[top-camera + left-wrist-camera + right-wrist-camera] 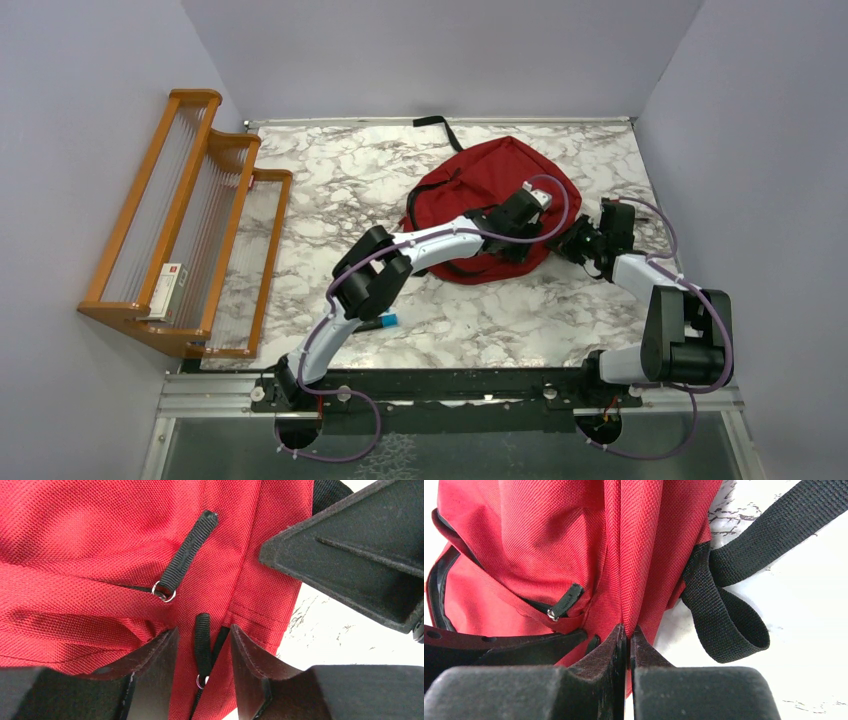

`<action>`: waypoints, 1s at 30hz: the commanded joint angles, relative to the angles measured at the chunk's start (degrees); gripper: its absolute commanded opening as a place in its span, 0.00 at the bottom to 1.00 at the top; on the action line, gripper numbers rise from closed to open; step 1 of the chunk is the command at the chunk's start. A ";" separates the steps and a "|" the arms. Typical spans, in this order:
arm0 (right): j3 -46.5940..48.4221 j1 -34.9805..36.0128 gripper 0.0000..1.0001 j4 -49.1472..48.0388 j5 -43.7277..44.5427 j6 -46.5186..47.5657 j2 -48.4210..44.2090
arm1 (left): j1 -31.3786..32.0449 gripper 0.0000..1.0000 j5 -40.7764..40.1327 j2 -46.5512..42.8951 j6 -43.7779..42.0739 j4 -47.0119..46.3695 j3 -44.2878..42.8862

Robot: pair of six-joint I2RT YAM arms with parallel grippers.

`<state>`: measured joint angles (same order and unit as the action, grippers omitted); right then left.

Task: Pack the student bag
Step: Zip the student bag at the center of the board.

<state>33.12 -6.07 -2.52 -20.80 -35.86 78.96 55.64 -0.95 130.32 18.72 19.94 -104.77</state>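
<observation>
Top camera first: the large red fabric backpack (480, 190) lies flat on the marble-patterned table (340, 190), right of centre and towards the back wall, with one black strap end (437, 125) trailing off behind it. The left gripper (532, 216) is over the bag's right side, and the right gripper (575, 243) is tucked in at that same right edge. Away on the left stands an orange wooden rack (190, 220) with a small white box (170, 290) on its lower shelf, and a little blue-tipped object (385, 321) lies on the table by the left arm. Over to the left wrist camera: the two black fingers (155, 672) stand apart with a narrow gap, one on each side of a black webbing zipper pull (202, 637), and they have not clamped it. A second black zipper pull (187, 550) on a metal ring lies on the red cloth just beyond, and a black finger (360, 565) of the right gripper shows at the upper right. Now the right wrist camera: the fingertips (611, 645) are all but together, pinching a raised fold of the red fabric between them. A black webbing strap loop (729, 615) rests on the table just to the right of that pinch.
</observation>
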 commanded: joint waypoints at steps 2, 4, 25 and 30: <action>-0.44 -0.46 0.09 -0.64 -1.88 1.05 -1.39 | 0.35 0.46 -2.94 0.50 -3.66 1.95 1.12; -0.35 -0.52 0.09 -0.64 -1.96 1.05 -1.35 | 0.35 0.46 -3.39 0.75 -4.39 2.61 1.15; 0.55 -0.70 0.06 0.95 -0.44 1.50 -1.20 | 0.35 0.00 -5.88 -5.70 -10.19 5.56 -0.65; 1.02 -0.72 0.04 1.66 0.24 1.81 -2.24 | 0.35 0.00 -4.90 -11.62 -10.97 3.05 5.21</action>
<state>33.15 -6.44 -1.96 -21.08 -34.96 78.83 56.05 -5.43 126.45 9.69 24.29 -102.91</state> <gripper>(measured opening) 0.056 0.008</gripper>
